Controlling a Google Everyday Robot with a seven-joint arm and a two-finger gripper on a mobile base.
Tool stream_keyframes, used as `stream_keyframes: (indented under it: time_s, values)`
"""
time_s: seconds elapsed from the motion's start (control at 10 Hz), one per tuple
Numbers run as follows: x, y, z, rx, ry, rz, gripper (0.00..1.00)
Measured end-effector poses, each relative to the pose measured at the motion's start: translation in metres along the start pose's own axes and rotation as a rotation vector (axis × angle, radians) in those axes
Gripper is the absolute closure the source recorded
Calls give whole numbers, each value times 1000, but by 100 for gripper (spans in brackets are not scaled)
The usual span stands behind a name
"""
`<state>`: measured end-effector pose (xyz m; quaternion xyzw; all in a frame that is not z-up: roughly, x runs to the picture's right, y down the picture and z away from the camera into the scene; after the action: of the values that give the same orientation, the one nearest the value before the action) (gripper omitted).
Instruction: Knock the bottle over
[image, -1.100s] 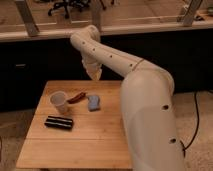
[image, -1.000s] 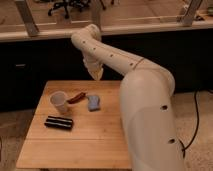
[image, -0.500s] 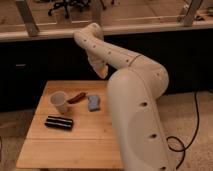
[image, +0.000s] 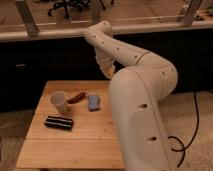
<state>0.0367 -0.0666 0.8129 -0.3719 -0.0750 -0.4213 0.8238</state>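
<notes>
Camera view left me unable to say which of the things on the table was the bottle, so I could only place the candidates. A pale blue-grey item (image: 93, 103) lay flat near the middle of the wooden table (image: 75, 147), toward its far side. Just to its left lay a slim red-brown thing (image: 76, 97), slanted, its lower end close against a white cup (image: 59, 102) that stood upright with its mouth up. Nearer the front, below the cup, a long black object (image: 59, 122) lay on its side, apart from the others. My gripper (image: 107, 71) hung above the far right part of the table, up beyond the blue-grey item and touching nothing that I could see; its tip was tucked against the bulk of my own arm, and whether it was open or closed I could not tell. My arm (image: 142, 110) rose thick and white along the table's right edge, climbed to a bend (image: 100, 31) high against the ledge, then dropped back down to the gripper. Behind the table ran a dark wall topped by a pale ledge (image: 50, 34), with the legs of an office chair (image: 65, 6) beyond it. A black cable (image: 181, 145) curled on the floor to the right.
</notes>
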Motion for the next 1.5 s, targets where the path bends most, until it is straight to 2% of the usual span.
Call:
stream_keyframes:
  time_s: [0.2,0.4,0.8,1.2,1.5]
  values:
    - [3,13,-7,-4,-1,0,98]
    - [17,34,-13,-17,5,19,98]
    - [29,69,-21,-27,-8,61,98]
    - [24,93,-26,-14,-35,80,98]
    - [13,116,-29,-14,-42,69,98]
